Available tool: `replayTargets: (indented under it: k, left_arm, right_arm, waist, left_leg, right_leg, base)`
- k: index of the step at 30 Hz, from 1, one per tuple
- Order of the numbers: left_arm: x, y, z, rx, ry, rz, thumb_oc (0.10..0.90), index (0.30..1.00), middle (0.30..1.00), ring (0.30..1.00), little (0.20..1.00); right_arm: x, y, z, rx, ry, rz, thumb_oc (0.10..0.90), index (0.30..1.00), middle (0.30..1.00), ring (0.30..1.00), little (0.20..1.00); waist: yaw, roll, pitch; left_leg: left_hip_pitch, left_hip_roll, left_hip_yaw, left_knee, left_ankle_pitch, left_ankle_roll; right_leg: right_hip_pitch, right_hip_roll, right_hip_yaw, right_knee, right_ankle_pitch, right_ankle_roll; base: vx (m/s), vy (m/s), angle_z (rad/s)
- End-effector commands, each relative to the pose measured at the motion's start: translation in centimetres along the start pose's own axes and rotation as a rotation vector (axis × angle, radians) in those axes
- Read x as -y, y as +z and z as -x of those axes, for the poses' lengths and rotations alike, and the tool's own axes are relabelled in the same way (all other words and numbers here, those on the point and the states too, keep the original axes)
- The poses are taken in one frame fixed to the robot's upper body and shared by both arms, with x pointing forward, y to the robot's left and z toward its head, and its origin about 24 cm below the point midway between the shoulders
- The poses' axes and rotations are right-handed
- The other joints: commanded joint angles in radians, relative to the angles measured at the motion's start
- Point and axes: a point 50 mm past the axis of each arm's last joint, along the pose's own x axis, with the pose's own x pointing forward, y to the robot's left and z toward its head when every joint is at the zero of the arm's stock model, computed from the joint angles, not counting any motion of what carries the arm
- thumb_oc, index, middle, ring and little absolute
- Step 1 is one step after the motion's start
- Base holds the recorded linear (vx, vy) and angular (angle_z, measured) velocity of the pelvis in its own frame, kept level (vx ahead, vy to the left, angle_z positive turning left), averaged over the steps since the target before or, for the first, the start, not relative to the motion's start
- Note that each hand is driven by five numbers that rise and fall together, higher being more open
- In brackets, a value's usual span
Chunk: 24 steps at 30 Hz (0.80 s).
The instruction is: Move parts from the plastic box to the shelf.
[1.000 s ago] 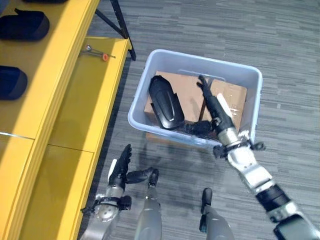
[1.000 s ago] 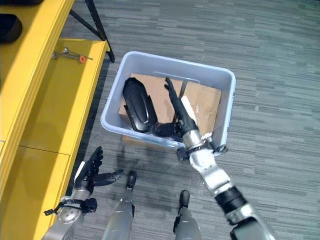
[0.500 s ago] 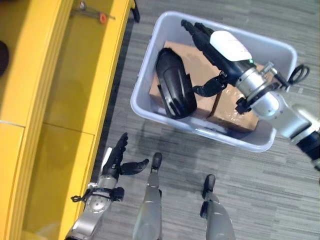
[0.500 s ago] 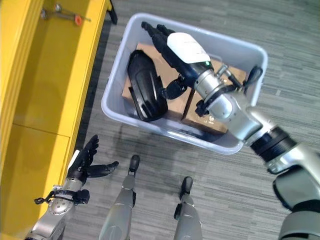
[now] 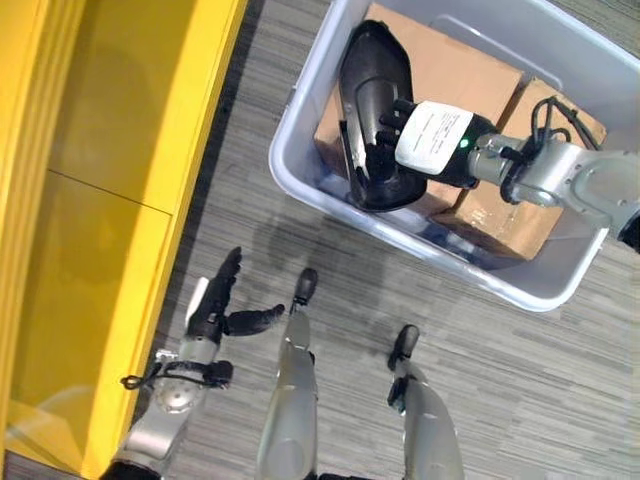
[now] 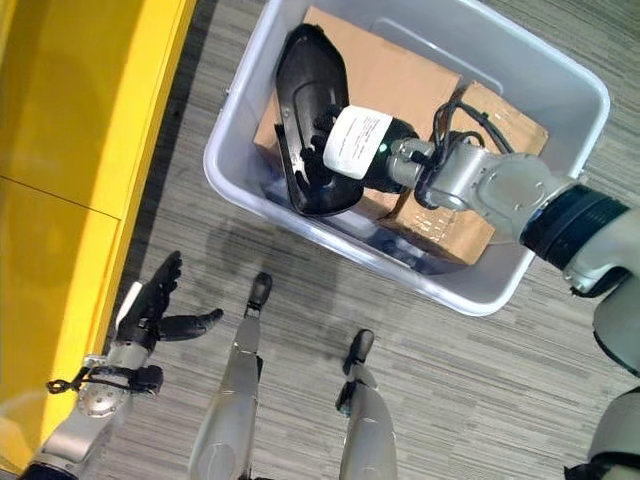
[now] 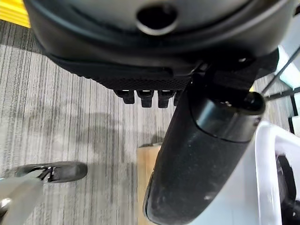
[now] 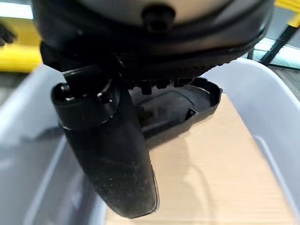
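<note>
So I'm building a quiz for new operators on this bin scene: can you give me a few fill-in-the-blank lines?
1. The black part lies in the plastic box on top of ____ boxes.
2. The ____ hand rests on the black part.
3. The left hand hangs over the floor with its fingers ____.
4. The shelf beside the box is ____ in colour.

Missing words: cardboard; right; open; yellow

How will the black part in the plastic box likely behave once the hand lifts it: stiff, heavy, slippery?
The black part looks like a hollow moulded shell, so probably stiff and fairly light. Its glossy curved surface may slip under the right hand. It lies tilted over the cardboard boxes, so it could rock.
</note>
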Motion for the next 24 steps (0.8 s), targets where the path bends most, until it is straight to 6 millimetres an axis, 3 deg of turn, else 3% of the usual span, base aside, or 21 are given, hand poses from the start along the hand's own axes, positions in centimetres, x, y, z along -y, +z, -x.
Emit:
replayTargets:
  k: [1, 4, 10, 24]
  left_arm:
    - [-1.2, 2.3, 0.2, 0.136, 0.027, -0.042, 0.900, 1.000, 1.000, 1.000, 1.000]
    - [-1.7, 2.5, 0.1, 0.141, 0.051, -0.054, 0.900, 1.000, 1.000, 1.000, 1.000]
    - [-2.0, 2.9, -0.1, 0.159, 0.073, -0.061, 0.900, 1.000, 1.000, 1.000, 1.000]
    - [-2.3, 3.6, -0.6, 0.198, 0.104, -0.055, 0.900, 1.000, 1.000, 1.000, 1.000]
  right_arm:
    - [2.4, -5.0, 2.1, -0.174, -0.061, 0.108, 0.900, 1.000, 1.000, 1.000, 1.000]
    - [2.5, -5.9, 2.5, -0.209, -0.049, 0.150, 0.900, 1.000, 1.000, 1.000, 1.000]
    - [2.4, -6.8, 3.0, -0.254, -0.039, 0.195, 0.900, 1.000, 1.000, 1.000, 1.000]
    - [0.7, -9.0, 3.8, -0.377, 0.003, 0.228, 0.900, 1.000, 1.000, 1.000, 1.000]
  waist:
    - [0.026, -0.071, -0.024]
    - [0.036, -0.098, -0.014]
    - [0.048, -0.117, -0.001]
    - [0.067, -0.114, 0.006]
  left_leg:
    - [0.054, 0.051, 0.008, -0.022, -0.019, -0.015]
    - [0.035, 0.048, -0.001, -0.022, -0.016, -0.018]
    - [0.014, 0.041, -0.014, -0.022, -0.012, -0.019]
    - [-0.033, 0.025, -0.041, -0.022, -0.006, -0.017]
  right_leg:
    - [-0.017, 0.012, -0.061, -0.020, 0.078, -0.028]
    - [-0.026, 0.016, -0.065, -0.026, 0.080, -0.028]
    - [-0.030, 0.017, -0.083, -0.026, 0.076, -0.029]
    - [-0.064, 0.018, -0.102, -0.022, 0.069, -0.033]
  base:
    - [0.05, -0.027, 0.06]
    - [0.04, -0.009, 0.08]
    - [0.04, -0.018, 0.05]
    - [0.01, -0.003, 0.02]
